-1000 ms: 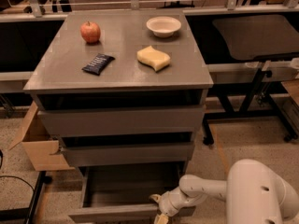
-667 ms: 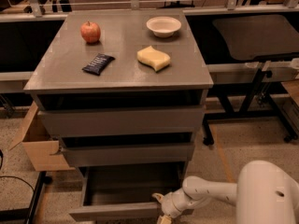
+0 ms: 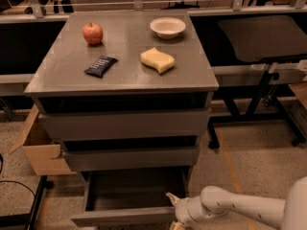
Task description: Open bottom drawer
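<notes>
One camera view to call this from, looking down over the cabinet. Three drawers are stacked under the worktop [image 3: 62, 75]. The bottom drawer [image 3: 120, 217] is the lowest, standing well out from the cabinet with its dark box open to view behind the front.

My hand [image 3: 175, 213] is down at the right end of that drawer front, touching its corner or all but touching. It is open, not clenched on the edge. My arm [image 3: 240, 208] comes in low from the right, just above the floor.

So the front lies just left of my hand, its long axis running left to right, and its travel is straight out toward the camera. By my reckoning the pull is mostly made. Any more calls for a straight draw, since tugging from one end could skew the box.

The middle drawer [image 3: 132, 158] and top drawer [image 3: 124, 124] sit above, apart from my hand. A cardboard box [image 3: 38, 150] stands just left of the cabinet, beside the drawer's path and not in it.

Up on the worktop, well away from all this, are an apple [image 3: 92, 33], a bowl [image 3: 167, 27], a yellow sponge [image 3: 157, 60] and a dark snack packet [image 3: 100, 65]. The floor ahead of the drawer front is cut off at the bottom edge, so I can't vouch for it.
</notes>
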`<state>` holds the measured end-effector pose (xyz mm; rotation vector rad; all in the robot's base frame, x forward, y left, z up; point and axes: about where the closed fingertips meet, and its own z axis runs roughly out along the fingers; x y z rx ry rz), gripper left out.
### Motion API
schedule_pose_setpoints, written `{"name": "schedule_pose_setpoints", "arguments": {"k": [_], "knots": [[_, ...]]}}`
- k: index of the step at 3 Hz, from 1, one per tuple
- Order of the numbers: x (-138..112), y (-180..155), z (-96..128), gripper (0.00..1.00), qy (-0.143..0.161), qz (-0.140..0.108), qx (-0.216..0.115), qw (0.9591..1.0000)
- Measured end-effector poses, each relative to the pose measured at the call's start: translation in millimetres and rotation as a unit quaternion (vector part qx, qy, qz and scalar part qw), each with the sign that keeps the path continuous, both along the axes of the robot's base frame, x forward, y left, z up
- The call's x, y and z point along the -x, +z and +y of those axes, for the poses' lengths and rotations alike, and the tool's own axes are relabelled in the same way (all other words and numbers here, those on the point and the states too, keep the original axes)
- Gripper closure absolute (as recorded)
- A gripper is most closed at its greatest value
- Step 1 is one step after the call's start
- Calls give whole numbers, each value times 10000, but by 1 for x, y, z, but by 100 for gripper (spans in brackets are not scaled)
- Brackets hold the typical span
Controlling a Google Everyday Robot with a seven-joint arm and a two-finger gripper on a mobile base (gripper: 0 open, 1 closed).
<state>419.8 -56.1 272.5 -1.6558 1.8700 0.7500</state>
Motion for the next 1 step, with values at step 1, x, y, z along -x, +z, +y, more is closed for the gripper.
{"name": "schedule_pose_setpoints", "arguments": {"k": [1], "knots": [[-6, 22, -27, 0, -192, -301, 6, 9994]]}}
